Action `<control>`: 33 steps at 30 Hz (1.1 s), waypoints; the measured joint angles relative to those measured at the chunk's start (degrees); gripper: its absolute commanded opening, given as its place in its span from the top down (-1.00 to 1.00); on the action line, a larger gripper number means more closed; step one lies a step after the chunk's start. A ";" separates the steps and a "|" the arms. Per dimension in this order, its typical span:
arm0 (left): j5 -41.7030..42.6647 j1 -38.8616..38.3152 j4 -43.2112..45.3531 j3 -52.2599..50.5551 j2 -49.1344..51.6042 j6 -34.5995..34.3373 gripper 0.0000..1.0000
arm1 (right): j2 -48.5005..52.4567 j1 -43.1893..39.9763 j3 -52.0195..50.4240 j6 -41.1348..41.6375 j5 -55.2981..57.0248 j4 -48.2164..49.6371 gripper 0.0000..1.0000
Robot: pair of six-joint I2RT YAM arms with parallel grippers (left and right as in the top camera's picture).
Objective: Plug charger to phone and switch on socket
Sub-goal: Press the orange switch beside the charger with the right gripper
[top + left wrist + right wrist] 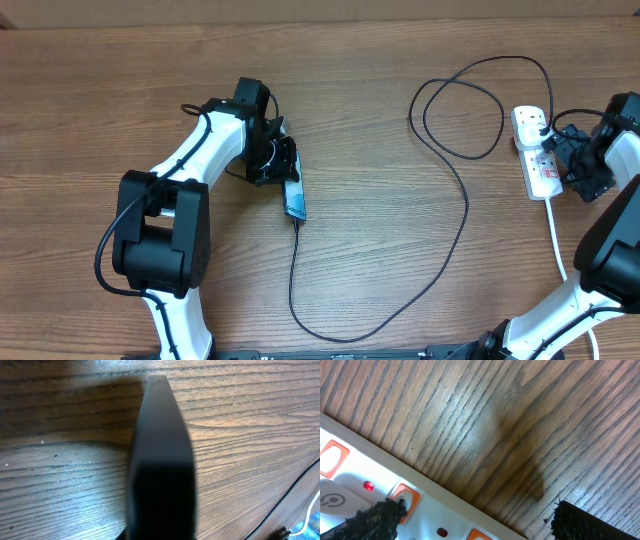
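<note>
The phone (293,200) is tilted on its edge in the left gripper, left of centre in the overhead view. The charger (465,215) is running from its lower end, dipping to the bottom of the frame, climbing through the middle and looping at the upper right. It is ending at the socket (530,165) near the right edge, where its white plug (541,125) is sitting in the upper outlet. The connector looks seated in the phone, though it is too small to be sure.

The left gripper (286,170) is resting at the phone's upper end, fingers closed on it and holding it. In the left wrist view the phone is showing edge-on as one dark wedge over bare wood, with the cable and a sliver of blue in the lower right corner. My guess is it is parked there to keep the phone steady.

Over at the right edge, the right gripper (568,160) is hovering at the socket, jaws spread wide and empty. In the right wrist view, one fingertip (375,517) at the lower left is hanging right at an orange-red switch (402,497), and the other is out over bare wood. That spread makes sense, since a single finger can press the rocker without its partner fouling the strip. A small red light (368,485) is glowing nearby, but I cannot tell whether the switch is on. Switching looks like the step in hand.
</note>
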 measured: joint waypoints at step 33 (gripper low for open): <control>0.00 0.00 0.22 0.00 0.00 0.24 0.90 | -2.95 3.72 12.74 -7.72 -4.94 -32.63 -1.00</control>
